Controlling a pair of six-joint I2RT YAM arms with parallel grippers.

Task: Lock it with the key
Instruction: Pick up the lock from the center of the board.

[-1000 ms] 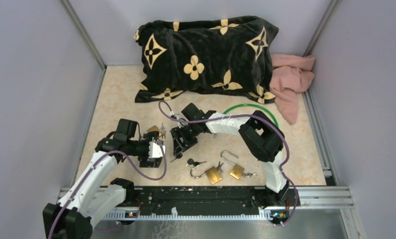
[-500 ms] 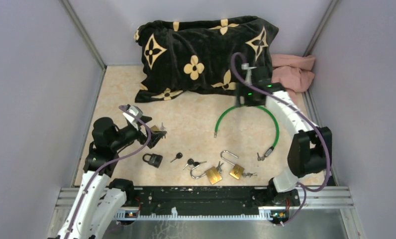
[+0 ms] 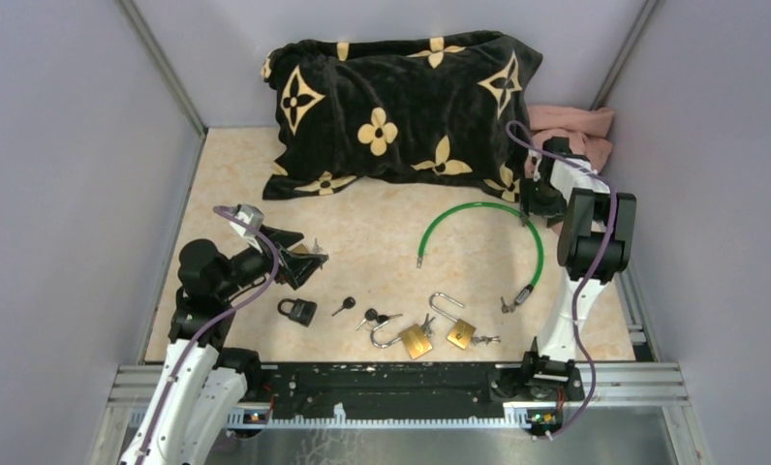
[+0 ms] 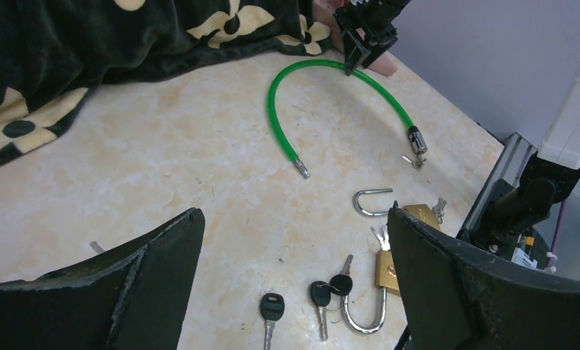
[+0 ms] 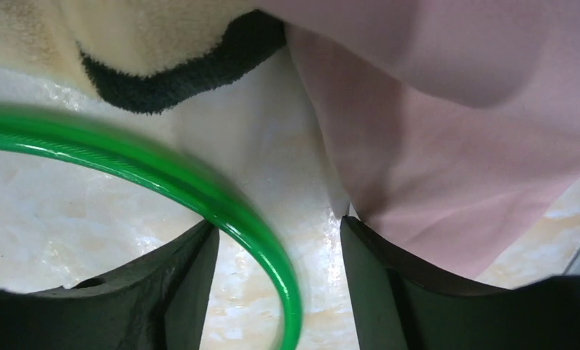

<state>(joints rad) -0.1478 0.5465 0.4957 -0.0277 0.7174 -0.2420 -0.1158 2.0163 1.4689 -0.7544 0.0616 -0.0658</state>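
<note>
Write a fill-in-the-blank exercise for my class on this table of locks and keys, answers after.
The cable lock is ___ in colour. ___ brass padlocks lie with shackles open. The right claw is open astride the cable lock, beside a ___ cloth. The left claw is open and holds ___.
Answers: green; two; pink; nothing.

The padlock [image 3: 297,311] lies left of the key [image 3: 343,306], cable [image 3: 474,205] right, pillow [image 3: 401,107] behind.

I read the green cable [image 5: 163,177] as a glossy, smooth plastic sheath. The brass padlocks [image 3: 416,340] look satin yellow with shiny steel shackles, and the black padlock [image 3: 299,311] is matt. The blanket [image 3: 401,97] is plush pile, the pink cloth [image 5: 455,131] is smooth and matt, and the tabletop [image 3: 236,184] is smooth marbled laminate with a slight sheen.
</note>
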